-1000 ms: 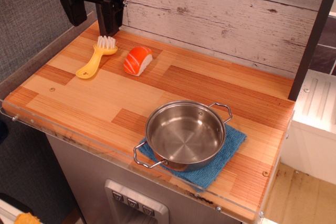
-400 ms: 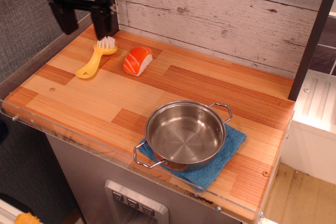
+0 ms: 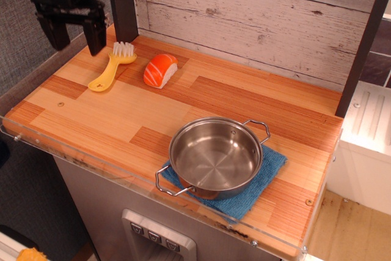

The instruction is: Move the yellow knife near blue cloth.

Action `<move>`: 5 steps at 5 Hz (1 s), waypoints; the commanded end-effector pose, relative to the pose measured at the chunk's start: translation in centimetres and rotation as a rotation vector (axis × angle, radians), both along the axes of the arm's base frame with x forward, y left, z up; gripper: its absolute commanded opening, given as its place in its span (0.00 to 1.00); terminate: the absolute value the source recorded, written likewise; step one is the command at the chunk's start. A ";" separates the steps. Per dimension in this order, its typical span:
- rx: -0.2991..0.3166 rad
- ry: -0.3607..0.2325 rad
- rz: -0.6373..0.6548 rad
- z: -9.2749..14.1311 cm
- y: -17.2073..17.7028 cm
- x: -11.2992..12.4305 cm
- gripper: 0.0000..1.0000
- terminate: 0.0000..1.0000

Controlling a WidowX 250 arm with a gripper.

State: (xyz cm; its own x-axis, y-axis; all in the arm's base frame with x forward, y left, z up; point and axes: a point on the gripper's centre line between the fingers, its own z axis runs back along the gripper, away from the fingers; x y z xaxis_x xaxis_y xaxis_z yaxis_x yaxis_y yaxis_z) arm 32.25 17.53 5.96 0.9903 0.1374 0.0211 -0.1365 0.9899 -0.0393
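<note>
The yellow knife lies on the wooden counter at the back left, white bristles toward the wall, handle pointing to the front left. The blue cloth lies at the front right, mostly covered by a steel pot. My black gripper hangs open and empty above the counter's left edge, just left of the knife's head and apart from it.
An orange-and-white sushi toy sits right beside the knife. A dark post stands behind the knife at the wall. A clear lip runs along the counter's front edge. A white wooden wall backs the counter.
The gripper has moved left and slightly toward the front, from above the knife's head to beside the counter's left edge. The knife, sushi, pot and cloth have not moved.
</note>
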 end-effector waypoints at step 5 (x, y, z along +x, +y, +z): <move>0.086 0.005 0.080 -4.7 -0.3 2.8 0.00 0.00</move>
